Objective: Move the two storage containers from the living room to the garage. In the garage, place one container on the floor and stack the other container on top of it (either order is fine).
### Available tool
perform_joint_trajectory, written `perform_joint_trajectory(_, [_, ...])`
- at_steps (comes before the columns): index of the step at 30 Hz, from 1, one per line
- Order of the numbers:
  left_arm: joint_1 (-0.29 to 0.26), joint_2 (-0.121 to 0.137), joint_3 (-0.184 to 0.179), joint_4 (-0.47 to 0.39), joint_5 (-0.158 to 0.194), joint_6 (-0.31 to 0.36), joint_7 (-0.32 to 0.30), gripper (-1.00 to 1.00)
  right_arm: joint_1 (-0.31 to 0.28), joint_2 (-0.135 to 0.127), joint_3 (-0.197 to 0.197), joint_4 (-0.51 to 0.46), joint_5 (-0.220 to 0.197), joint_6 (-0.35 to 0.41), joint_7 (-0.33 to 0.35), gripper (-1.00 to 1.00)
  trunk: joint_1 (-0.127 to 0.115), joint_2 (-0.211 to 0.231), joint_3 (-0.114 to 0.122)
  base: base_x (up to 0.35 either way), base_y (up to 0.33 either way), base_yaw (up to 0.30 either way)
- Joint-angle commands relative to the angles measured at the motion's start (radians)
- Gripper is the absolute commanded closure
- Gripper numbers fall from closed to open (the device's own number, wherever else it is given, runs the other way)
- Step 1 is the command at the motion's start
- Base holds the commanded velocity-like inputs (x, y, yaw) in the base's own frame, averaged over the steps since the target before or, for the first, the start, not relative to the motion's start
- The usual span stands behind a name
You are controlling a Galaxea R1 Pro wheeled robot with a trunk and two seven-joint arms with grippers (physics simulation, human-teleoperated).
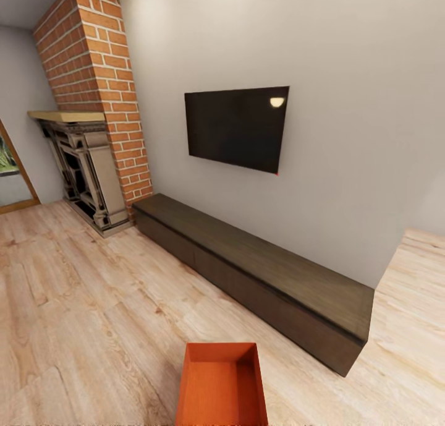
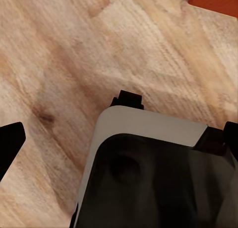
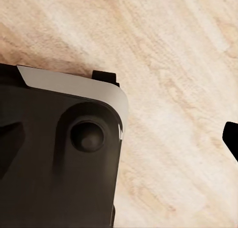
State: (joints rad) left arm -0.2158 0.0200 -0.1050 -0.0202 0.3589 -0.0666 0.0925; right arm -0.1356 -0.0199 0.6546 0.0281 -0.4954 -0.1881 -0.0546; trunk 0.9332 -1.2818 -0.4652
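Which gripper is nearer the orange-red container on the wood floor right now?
Left, most likely. An orange-red corner of the storage container shows at the edge of the left wrist view, past a stretch of wood floor. The right wrist view has plank floor and robot body, so its position is unclear.

Orange-red container (image 1: 221, 386); pale wood-grain floor (image 1: 93, 302); black TV (image 1: 238, 128).

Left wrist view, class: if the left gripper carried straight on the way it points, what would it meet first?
Most likely the light wood plank floor. The robot's own base lies partly in line, so depth is uncertain.
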Motion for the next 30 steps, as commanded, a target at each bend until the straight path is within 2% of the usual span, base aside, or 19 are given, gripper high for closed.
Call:
perform_joint_trajectory(1, [0.000, 0.000, -0.009, 0.000, 0.007, -0.002, 0.003, -1.00, -0.001, -0.001, 0.008, 0.003, -0.008, -0.004, -0.001, -1.00, 0.000, -0.001, -0.003, 0.000, 0.000, 0.000])
perform_joint_trajectory(30, [0.000, 0.000, -0.010, 0.000, 0.008, -0.002, 0.003, -1.00, -0.001, -0.006, 0.008, 0.004, -0.008, -0.003, -0.014, -1.00, 0.000, -0.001, -0.049, 0.000, 0.000, 0.000])
